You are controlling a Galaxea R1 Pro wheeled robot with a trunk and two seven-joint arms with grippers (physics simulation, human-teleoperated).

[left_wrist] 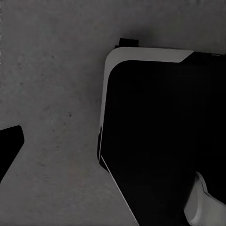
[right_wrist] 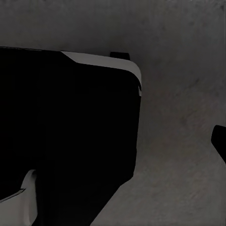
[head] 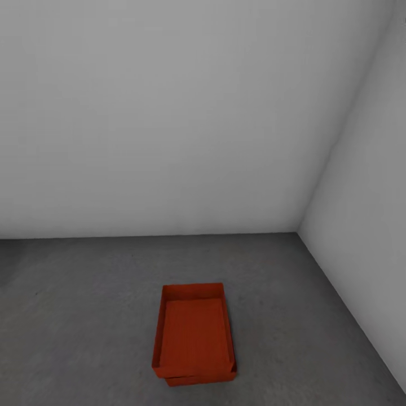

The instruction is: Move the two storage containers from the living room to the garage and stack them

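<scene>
In the head view, the two orange-red storage containers stand stacked on the dark grey concrete floor (head: 84,316) of the garage, near a corner of its white walls. The upper container (head: 194,330) sits nested on the lower container (head: 200,379), which shows as a thin band under its near edge. Both look empty. One dark finger (left_wrist: 10,143) of my left gripper shows in the left wrist view, far out at the picture's edge over bare floor. One dark finger (right_wrist: 220,141) of my right gripper shows likewise in the right wrist view. Neither holds anything.
Plain white walls meet in a corner (head: 299,228) behind and to the right of the stack. Both wrist views look down past my black, white-trimmed base (left_wrist: 160,132) (right_wrist: 70,127) onto concrete floor.
</scene>
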